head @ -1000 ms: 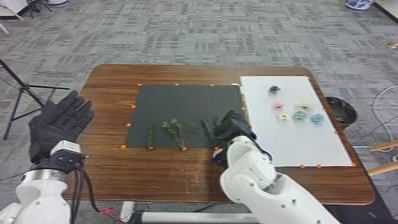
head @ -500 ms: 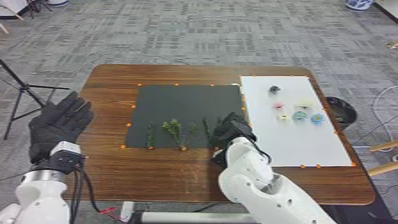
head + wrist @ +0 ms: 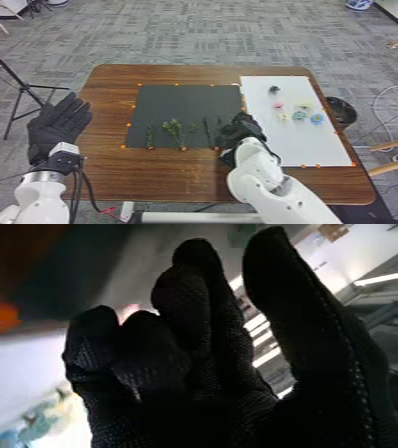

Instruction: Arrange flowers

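Raise right hand (image 3: 242, 131), fingers loosely curled, seemingly empty, clear of stem (image 3: 219, 131) beside them; then pinch flower head (image 3: 299, 115) beyond fingertips lightly.

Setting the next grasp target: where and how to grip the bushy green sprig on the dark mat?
Pinch the bushy green sprig by its stem, robot hand coming down from the robot's side of the table. Foliage spreads at the far end; the stem narrows toward the robot. It lies flat, so scooping underneath looks harder.
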You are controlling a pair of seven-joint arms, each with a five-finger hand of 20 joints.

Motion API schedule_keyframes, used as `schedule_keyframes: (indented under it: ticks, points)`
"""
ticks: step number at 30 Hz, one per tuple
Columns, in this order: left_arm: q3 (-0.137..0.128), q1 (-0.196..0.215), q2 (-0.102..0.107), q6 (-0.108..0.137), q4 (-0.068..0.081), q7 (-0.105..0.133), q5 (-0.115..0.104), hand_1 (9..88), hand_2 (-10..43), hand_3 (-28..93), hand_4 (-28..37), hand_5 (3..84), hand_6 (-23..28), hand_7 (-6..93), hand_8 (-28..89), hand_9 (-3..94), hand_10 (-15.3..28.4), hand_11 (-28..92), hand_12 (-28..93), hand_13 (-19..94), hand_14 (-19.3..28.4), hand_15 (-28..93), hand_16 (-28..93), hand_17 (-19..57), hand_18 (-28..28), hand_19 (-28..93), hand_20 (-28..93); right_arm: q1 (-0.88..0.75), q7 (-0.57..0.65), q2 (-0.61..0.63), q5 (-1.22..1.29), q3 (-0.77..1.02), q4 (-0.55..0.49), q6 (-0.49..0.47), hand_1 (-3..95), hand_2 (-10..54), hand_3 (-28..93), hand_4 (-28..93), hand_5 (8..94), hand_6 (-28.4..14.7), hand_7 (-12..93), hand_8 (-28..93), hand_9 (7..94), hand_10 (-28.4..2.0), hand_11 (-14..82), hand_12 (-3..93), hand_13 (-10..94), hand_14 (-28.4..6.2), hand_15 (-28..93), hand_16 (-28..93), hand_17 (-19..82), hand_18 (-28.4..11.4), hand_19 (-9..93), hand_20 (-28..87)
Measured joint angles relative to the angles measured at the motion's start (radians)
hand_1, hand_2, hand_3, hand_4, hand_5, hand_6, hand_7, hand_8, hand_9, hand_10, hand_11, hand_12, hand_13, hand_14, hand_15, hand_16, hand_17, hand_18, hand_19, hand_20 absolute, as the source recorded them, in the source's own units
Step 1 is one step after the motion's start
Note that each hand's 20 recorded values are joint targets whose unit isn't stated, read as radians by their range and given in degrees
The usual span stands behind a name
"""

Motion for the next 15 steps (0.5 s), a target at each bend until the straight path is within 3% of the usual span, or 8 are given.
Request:
schedule_keyframes:
  ticks: [2,5,7,11,15]
  points:
    - [-0.003,0.002,-0.002,0.000,0.000,0.002,0.000,25.7,16.5,75,-28.3,45.3,10.1,11.3,-8,35.2,16.2,22,11,27,16.1,29,-5,-6.3,16.1,39,11,-0.004,-0.011,0.014,-0.074,0.006,-0.010,-0.002,41.9,-9.5,66,-13,65.4,-6.3,36,16,69.2,-17.8,50.7,38.9,72,-12.5,76,42,38,-27.0,88,32]
    - [-0.007,0.005,-0.004,0.000,0.000,0.005,0.000,25.7,16.5,75,-28.3,45.3,10.1,11.3,-8,35.1,16.2,22,11,27,16.0,29,-5,-6.3,16.1,39,11,-0.005,-0.024,0.035,-0.201,0.031,-0.025,-0.013,38.8,-9.5,70,-13,65.7,-7.7,23,-6,68.6,-18.2,47.6,36.4,70,-13.0,76,41,37,-26.9,87,33]
    - [-0.007,0.006,-0.005,-0.001,0.000,0.006,0.000,25.7,16.5,75,-28.3,45.3,10.1,11.3,-8,35.0,16.3,22,11,27,16.1,29,-5,-6.3,16.1,39,11,0.002,-0.031,0.049,-0.226,0.059,-0.029,-0.029,39.2,-9.5,71,-14,61.6,-8.6,16,-7,67.1,-18.6,46.7,36.3,69,-13.4,76,41,36,-26.4,86,33]
    - [-0.007,0.006,-0.007,-0.004,0.000,0.007,0.000,25.7,16.5,75,-28.3,45.2,10.1,11.3,-8,35.0,16.2,22,11,27,16.0,29,-5,-6.3,16.1,39,11,0.038,-0.060,0.092,-0.125,0.122,-0.028,-0.146,41.9,-9.5,72,-17,57.0,-8.3,13,-7,62.5,-18.8,43.8,34.2,64,-13.8,75,41,32,-25.5,84,34]
    - [-0.007,0.003,-0.007,-0.007,0.000,0.008,0.000,25.7,16.4,75,-28.3,45.2,10.1,11.3,-8,34.9,16.1,22,11,27,16.1,29,-5,-6.3,16.2,39,11,0.077,-0.099,0.170,-0.013,0.145,-0.017,-0.242,43.0,-9.5,74,-19,57.1,-8.2,13,-7,60.3,-18.9,24.9,23.8,60,-14.5,71,36,30,-25.9,81,36]
